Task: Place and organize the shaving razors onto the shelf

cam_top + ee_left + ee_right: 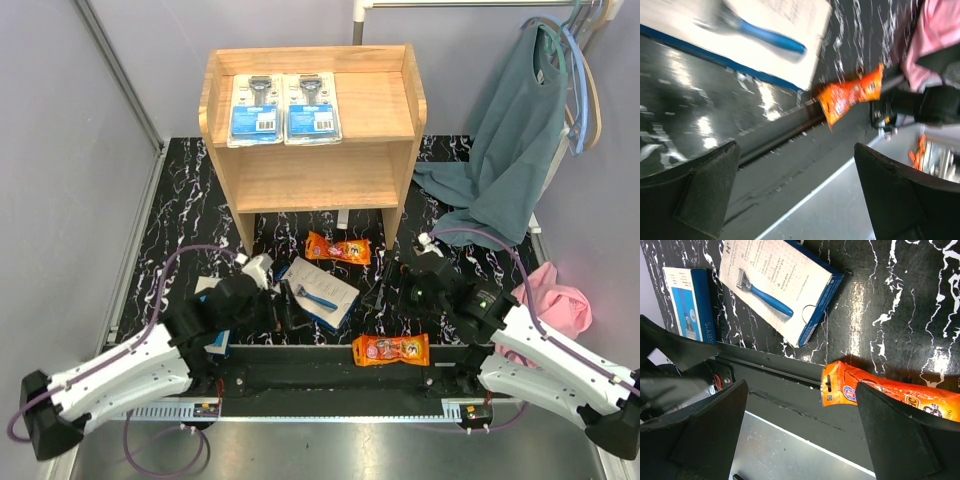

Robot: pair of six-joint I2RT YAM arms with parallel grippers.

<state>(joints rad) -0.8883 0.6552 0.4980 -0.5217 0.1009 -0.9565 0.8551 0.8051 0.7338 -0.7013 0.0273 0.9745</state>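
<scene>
Top external: shows one clear blister pack on a blue card [253, 110] and its twin blister [312, 108] side by side on the upper tier of the pale two-tier wooden shelf [408, 95], barcodes facing up. Leaves four packs on the black marbled table [190, 200] in front of the shelf:
- a glossy orange packet [338, 248] just before the shelf's foot
- a white-and-blue flat box picturing a razor [318, 290] further out
- a second orange packet [391, 349] furthest from the shelf
- a second blue-and-white box [687, 302] out beyond the shelf's left front corner

Finds left gripper [795, 147] and right gripper [801, 385] both with jaws wide apart, holding nothing.

Right wrist: puts the second orange packet just under the right-hand finger, long axis parallel to the shelf's front and roughly in line with the jaw opening. Judges the right arm nearer, and likely calls for a wrist turn so the jaws close across the packet's short width.

Reads a large "H" heading the flat box and what looks like "RYS" down the second box's edge. Cannot read the finer print or the orange packets' lettering.
</scene>
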